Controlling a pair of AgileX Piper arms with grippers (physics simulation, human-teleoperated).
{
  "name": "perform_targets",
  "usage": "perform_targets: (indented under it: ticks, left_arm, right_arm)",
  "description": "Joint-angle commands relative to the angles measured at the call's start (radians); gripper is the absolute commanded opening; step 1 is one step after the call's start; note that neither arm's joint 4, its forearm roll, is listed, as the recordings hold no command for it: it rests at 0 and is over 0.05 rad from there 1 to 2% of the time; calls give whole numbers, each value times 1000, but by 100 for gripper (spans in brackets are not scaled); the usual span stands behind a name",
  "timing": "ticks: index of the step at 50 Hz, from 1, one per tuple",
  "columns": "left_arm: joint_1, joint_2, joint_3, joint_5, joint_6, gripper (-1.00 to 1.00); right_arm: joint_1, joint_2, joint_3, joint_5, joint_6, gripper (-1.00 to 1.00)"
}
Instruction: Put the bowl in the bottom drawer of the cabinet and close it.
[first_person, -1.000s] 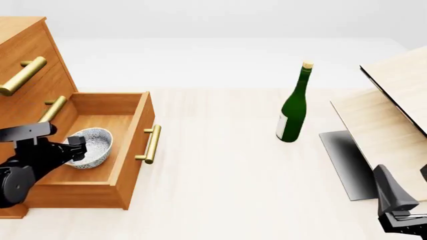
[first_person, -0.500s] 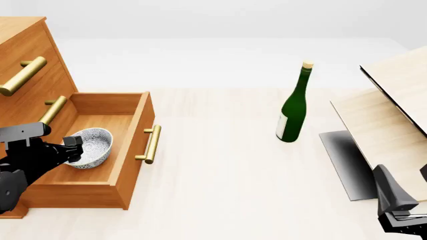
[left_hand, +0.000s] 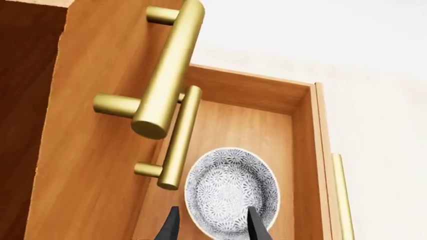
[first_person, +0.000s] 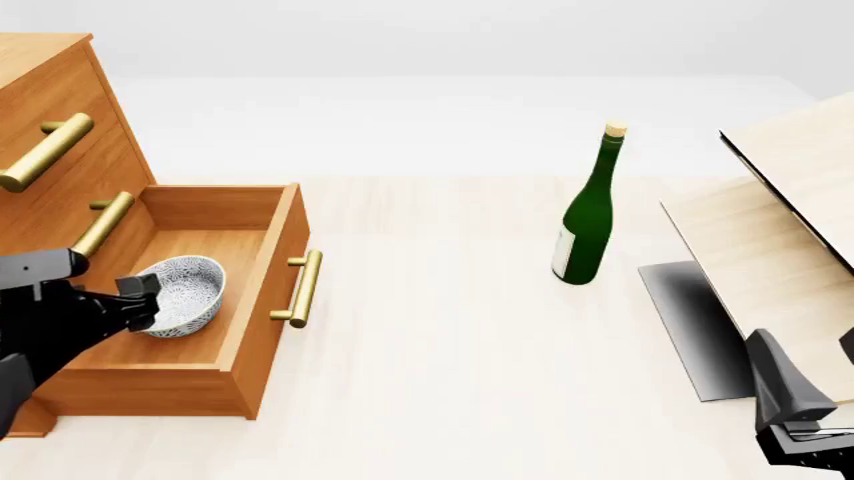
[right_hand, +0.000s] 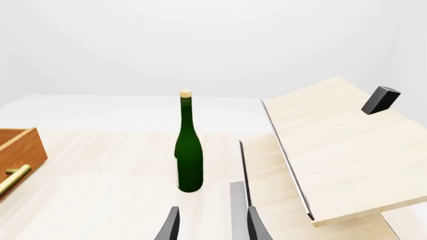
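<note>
The speckled white-grey bowl (first_person: 187, 293) (left_hand: 232, 190) rests upright on the floor of the pulled-out bottom drawer (first_person: 267, 300) (left_hand: 233, 120) of the orange-brown cabinet (first_person: 54, 190) (left_hand: 93, 150). The drawer's brass handle (first_person: 304, 288) faces the table's middle. My left gripper (first_person: 134, 300) (left_hand: 212, 227) is open just at the bowl's near-left rim, holding nothing. Near the front right corner, my right gripper (first_person: 801, 425) (right_hand: 210, 227) is open and holds nothing.
A tall green bottle (first_person: 587, 215) (right_hand: 189, 150) stands mid-table. Pale wood panels (first_person: 774, 230) (right_hand: 333, 150) lean at the right over a dark grey slab (first_person: 687, 320). A small black block (right_hand: 381, 99) sits on the upper panel. The two upper drawers are shut.
My left gripper has backed away from the bowl toward the near left. The bowl has stayed in the drawer. The right arm has not moved.
</note>
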Motion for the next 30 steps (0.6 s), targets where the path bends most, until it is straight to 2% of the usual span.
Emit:
perform_targets:
  ticks: [1, 14, 30]
  left_arm:
    - [-18, -76, 10, 49, 2, 100]
    - [-54, -196, 5, 124, 6, 100]
    - [-107, -259, -12, 184, -13, 100]
  right_arm:
    - [0, 1, 0, -1, 0, 100]
    - [1, 1, 0, -1, 0, 100]
    - [1, 2, 0, -2, 0, 100]
